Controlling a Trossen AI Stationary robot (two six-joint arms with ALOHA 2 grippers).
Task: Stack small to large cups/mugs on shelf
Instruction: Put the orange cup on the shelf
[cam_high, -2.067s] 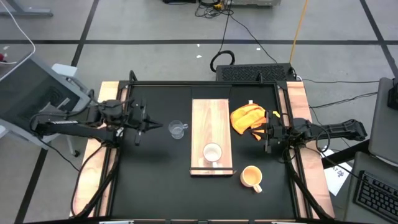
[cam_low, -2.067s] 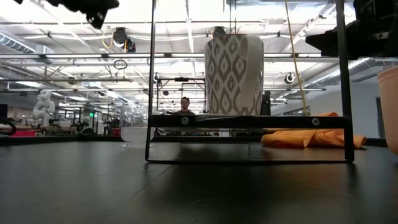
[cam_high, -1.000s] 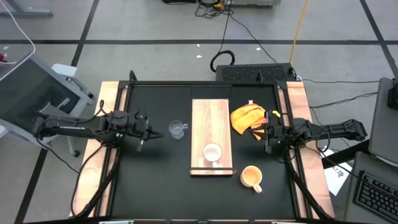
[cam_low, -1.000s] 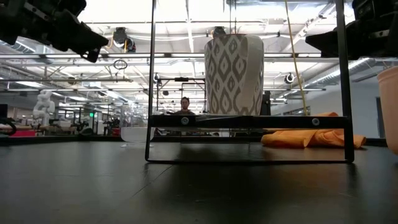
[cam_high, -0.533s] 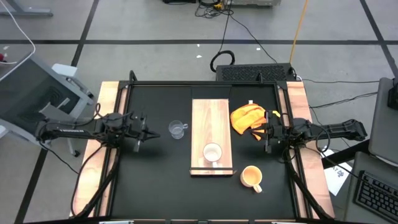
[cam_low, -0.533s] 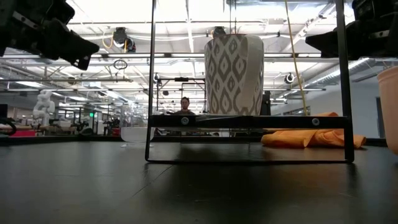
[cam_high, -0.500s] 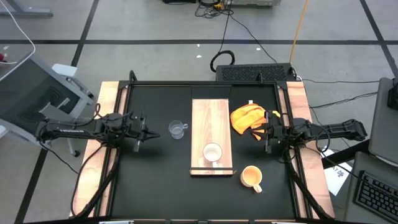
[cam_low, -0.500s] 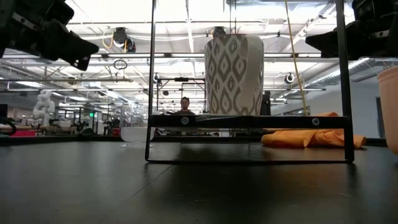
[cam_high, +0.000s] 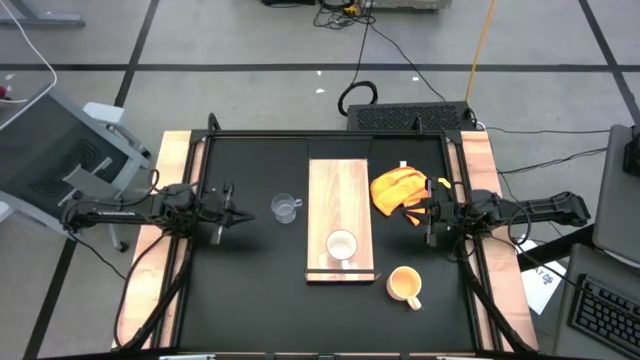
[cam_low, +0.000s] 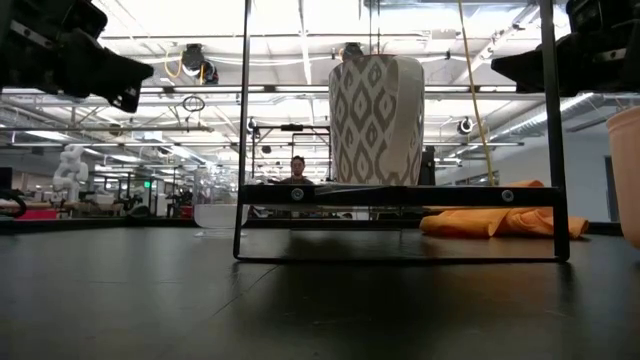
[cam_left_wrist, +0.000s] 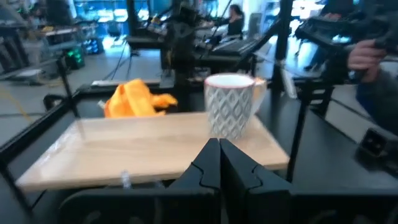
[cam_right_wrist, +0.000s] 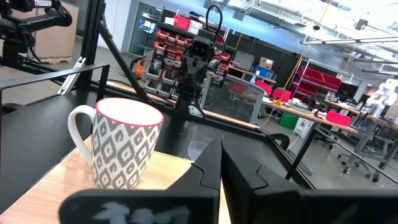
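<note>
A white patterned mug (cam_high: 342, 245) stands upright on the wooden shelf board (cam_high: 340, 190), close to its lipped near end (cam_low: 400, 196). On the black tabletop, a clear glass cup (cam_high: 286, 208) stands left of the board and an orange mug (cam_high: 405, 285) right of its near end. My left gripper (cam_high: 241, 211) hovers shut, level, left of the glass cup and apart from it. Near the table's right edge my right gripper (cam_high: 409, 216) hovers shut beside the orange cloth (cam_high: 398, 188). Both wrist views show shut fingers (cam_left_wrist: 219, 158) (cam_right_wrist: 219, 163) with nothing between them.
A black metal frame (cam_high: 330, 138) rims the tabletop, and the shelf's own black uprights (cam_low: 243, 120) stand in front of the low camera. The cloth lies right of the board's far half. Bare tabletop (cam_high: 250, 290) lies near and left of the board. A person (cam_low: 297, 168) shows far behind.
My left gripper has drawn back from the glass cup toward the table's left edge and sunk a little, staying shut and level. The cups, the board and my right arm have kept still.
</note>
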